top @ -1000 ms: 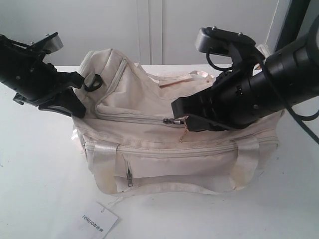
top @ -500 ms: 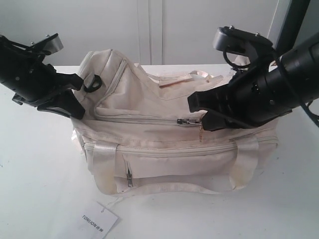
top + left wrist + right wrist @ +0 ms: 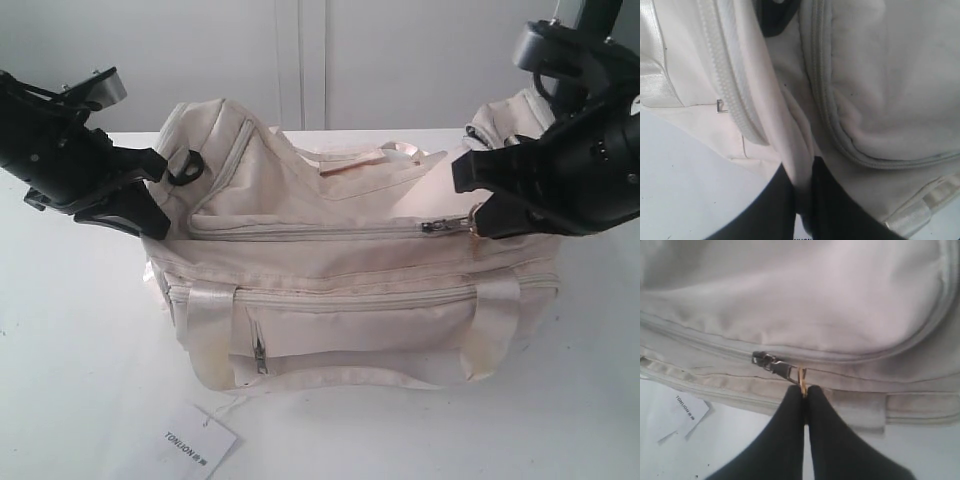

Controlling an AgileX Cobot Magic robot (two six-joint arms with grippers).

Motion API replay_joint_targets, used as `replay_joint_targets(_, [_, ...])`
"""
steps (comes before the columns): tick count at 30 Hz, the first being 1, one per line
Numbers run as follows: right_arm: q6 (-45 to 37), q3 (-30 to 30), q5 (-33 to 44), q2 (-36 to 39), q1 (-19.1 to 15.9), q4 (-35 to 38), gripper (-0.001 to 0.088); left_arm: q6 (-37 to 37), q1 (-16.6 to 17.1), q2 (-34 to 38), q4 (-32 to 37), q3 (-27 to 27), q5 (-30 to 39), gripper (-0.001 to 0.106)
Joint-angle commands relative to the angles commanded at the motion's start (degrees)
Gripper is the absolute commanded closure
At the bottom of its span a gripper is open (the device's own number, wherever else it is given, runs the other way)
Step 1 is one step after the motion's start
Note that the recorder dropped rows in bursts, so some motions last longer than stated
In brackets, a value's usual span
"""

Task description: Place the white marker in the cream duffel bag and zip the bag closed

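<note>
Right tool (image 3: 804, 389) tight on gold ring pull (image 3: 801, 376) of cream duffel bag (image 3: 340, 270)

Left end of bag (image 3: 350, 290) gripped by left gripper (image 3: 160, 195); zipper pull (image 3: 437, 226) held by right gripper (image 3: 476, 200) near right end; paper tag (image 3: 195, 440) laid in front.

I see a white table (image 3: 70, 370), evenly lit, soft shadows. Behind it, pale grey wall panels (image 3: 430, 60) with vertical seams (image 3: 300, 60).
</note>
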Motion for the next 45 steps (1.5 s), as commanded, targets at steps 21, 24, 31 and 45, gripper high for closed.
replay_joint_targets(21, [0.2,0.0,-0.74,-1.37,-8.15,-3.94,0.0868,-0.67,0.0,0.0,1.69,0.0,-1.5,0.105])
replay_joint_targets(24, [0.2,0.0,-1.65,-1.27,-8.15,-3.76,0.0868,-3.04,0.11,-0.12,2.89,0.0,-2.39,0.105])
replay_joint_targets(31, [0.08,0.0,-3.71,-1.26,-8.02,0.45,0.0868,-7.94,0.11,-0.35,6.97,0.0,-3.38,0.105])
replay_joint_targets(45, [-2.98,0.0,-1.94,-1.26,-8.02,3.56,0.0868,-9.54,0.11,-2.58,11.08,0.0,-3.7,0.105])
